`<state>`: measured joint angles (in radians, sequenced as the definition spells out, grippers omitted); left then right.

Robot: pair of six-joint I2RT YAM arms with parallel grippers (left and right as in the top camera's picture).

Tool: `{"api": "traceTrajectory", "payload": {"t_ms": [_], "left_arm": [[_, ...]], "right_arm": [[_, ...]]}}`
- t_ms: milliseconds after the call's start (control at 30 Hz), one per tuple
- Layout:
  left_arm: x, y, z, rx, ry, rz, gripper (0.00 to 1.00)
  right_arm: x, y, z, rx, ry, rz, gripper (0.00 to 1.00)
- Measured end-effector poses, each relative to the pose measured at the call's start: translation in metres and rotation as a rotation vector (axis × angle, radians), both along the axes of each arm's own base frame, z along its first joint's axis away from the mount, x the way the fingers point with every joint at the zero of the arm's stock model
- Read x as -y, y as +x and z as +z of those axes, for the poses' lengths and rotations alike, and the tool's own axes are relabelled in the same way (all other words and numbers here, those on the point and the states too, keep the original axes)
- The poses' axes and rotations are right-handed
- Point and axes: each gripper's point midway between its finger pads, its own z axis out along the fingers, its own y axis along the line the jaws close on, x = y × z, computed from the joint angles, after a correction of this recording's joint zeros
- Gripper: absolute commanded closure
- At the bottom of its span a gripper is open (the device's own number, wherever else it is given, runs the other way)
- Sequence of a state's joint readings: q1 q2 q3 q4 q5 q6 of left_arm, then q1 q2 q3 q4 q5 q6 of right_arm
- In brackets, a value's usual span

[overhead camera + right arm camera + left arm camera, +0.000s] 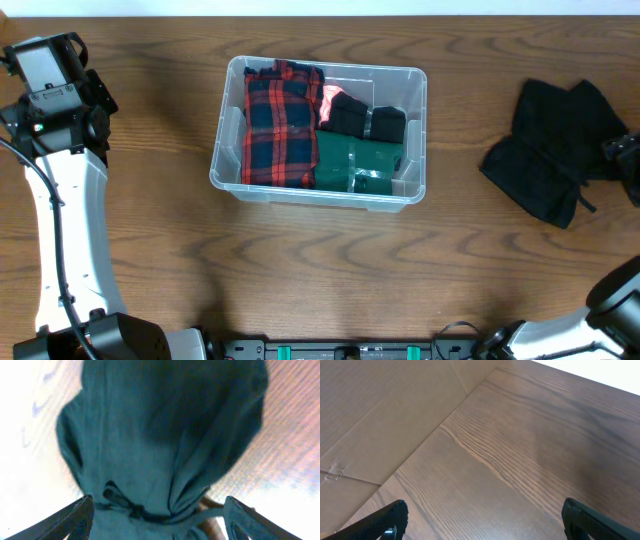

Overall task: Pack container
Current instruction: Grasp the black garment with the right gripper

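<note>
The clear container [300, 193] stands mid-table. Inside lie a red plaid garment [280, 125], a folded green garment [358, 162] and black pieces [365, 120]. A black garment [555, 150] lies crumpled on the table to the right. In the right wrist view this garment [160, 435] fills the middle of the frame. My right gripper [157, 515] is over its near edge with the jaws wide apart, open, and a drawstring bow [122, 502] lies between them. Far from the container, my left gripper [485, 520] is open over bare wood at the table's far left.
The left arm [60, 200] runs along the table's left side. A brown cardboard wall [380, 420] meets the table beside the left gripper. The right arm's base [600, 310] sits at the front right corner.
</note>
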<state>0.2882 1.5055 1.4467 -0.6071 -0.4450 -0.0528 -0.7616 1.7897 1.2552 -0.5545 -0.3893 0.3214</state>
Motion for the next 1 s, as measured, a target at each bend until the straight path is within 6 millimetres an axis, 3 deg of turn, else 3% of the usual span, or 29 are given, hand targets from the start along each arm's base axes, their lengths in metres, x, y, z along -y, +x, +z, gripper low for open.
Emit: {"api": "traceTrajectory", "payload": {"t_ms": [233,300,467,800,1000], "left_arm": [[0.000,0.000,0.000,0.000,0.000,0.000,0.02],[0.000,0.000,0.000,0.000,0.000,0.000,0.02],[0.000,0.000,0.000,-0.001,0.000,0.000,0.02],[0.000,0.000,0.000,-0.001,0.000,0.000,0.02],[0.000,0.000,0.000,-0.001,0.000,0.000,0.02]], "right_arm": [[0.000,0.006,-0.057,-0.068,0.066,0.006,0.01],[-0.001,0.006,-0.073,-0.086,0.088,0.006,0.01],[0.004,0.023,-0.073,-0.018,0.085,0.028,0.01],[-0.003,0.037,-0.075,0.045,0.130,0.080,0.23],[-0.015,0.041,-0.080,0.038,0.150,0.109,0.50]]}}
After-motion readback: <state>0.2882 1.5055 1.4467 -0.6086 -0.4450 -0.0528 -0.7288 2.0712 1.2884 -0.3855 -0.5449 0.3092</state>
